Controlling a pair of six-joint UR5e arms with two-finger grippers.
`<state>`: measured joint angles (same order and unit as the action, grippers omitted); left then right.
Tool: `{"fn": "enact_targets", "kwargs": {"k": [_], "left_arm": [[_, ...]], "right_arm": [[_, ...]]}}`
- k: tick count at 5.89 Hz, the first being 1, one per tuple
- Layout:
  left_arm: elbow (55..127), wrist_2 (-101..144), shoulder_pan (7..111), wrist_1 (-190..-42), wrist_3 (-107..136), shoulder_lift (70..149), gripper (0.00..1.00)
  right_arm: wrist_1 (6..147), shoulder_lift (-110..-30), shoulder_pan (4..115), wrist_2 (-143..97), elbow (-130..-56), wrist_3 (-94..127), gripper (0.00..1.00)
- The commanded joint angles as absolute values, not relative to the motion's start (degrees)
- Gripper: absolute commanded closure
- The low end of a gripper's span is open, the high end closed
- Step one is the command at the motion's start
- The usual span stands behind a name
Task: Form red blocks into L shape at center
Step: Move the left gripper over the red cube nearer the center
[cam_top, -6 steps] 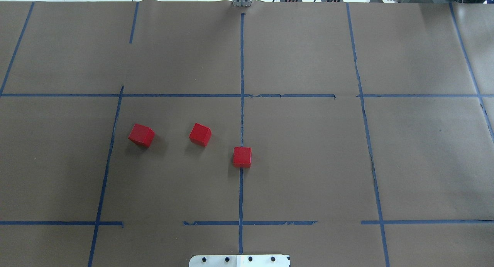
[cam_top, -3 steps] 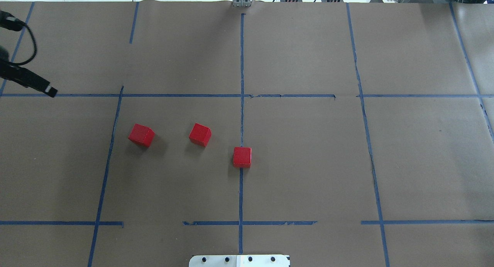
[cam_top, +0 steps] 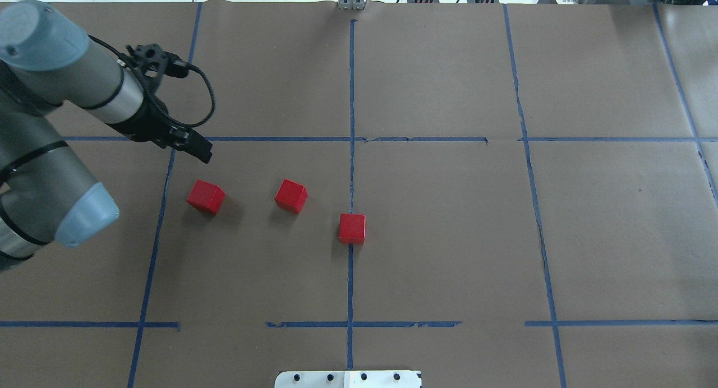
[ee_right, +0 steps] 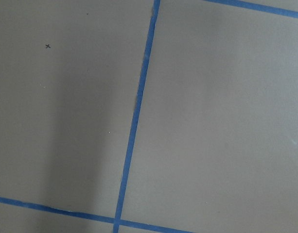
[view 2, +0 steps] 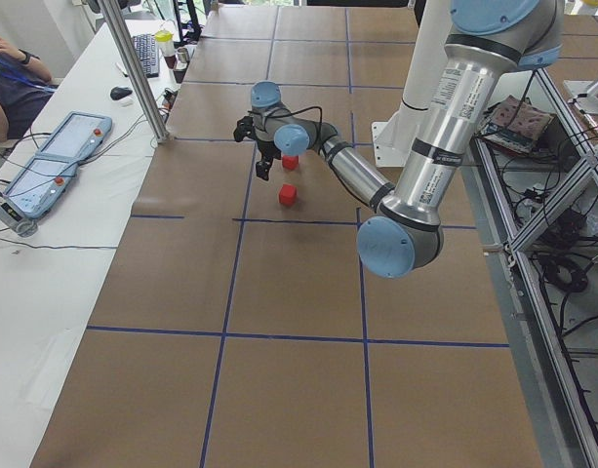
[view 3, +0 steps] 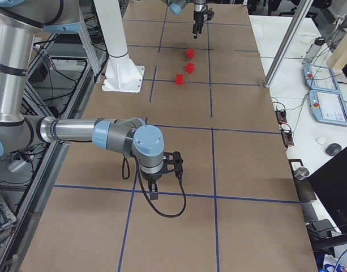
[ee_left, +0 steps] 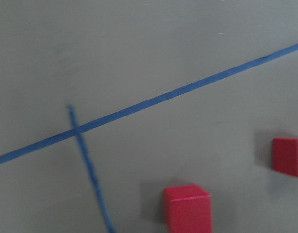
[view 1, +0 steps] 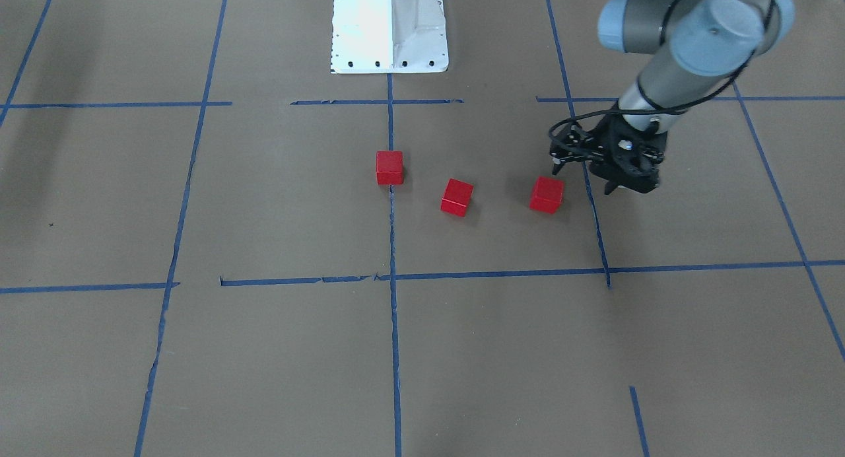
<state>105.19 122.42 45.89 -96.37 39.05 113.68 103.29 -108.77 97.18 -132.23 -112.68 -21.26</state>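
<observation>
Left gripper [view 1: 583, 177] above the brown paper [view 1: 693, 232], at the end of the left arm [cam_top: 73, 79] — fingertips spread apart, nothing between them, no grip on anything. Just beside that claw, on its side toward the table's middle, first red block [cam_top: 206, 196], close to the nearer fingertip yet not touching it. Farther from the claw in the same direction, second red block [cam_top: 291, 195], turned a little askew and apart from the first. Farthest from the left claw, third red block [cam_top: 352, 228], sitting square on the blue tape line [cam_top: 350, 281] that runs through the center [cam_top: 392, 220], apart from the second. No two blocks touching; a loose slanting row, not an L. In the left wrist camera, one red block at the bottom edge below the claw and another at the right edge, with a tape crossing off to the other side. Right gripper [view 3: 153, 194] well apart from all three blocks, pointing down at paper near a tape line — open or closed, impossible to tell, since only the side camera shows it, small and dark.
</observation>
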Motion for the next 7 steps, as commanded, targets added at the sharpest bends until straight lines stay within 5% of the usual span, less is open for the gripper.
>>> {"fn": "enact_targets", "kwargs": {"k": [1, 7], "left_arm": [[104.8, 118.2, 39.4, -96.1, 47.9, 118.3, 0.00], [94.1, 109.0, 32.7, -96.7, 52.7, 125.5, 0.00]], "right_arm": [[98.7, -108.5, 92.3, -131.1, -112.7, -13.5, 0.00], [97.1, -109.2, 92.3, -131.3, -112.2, -13.3, 0.00]]}}
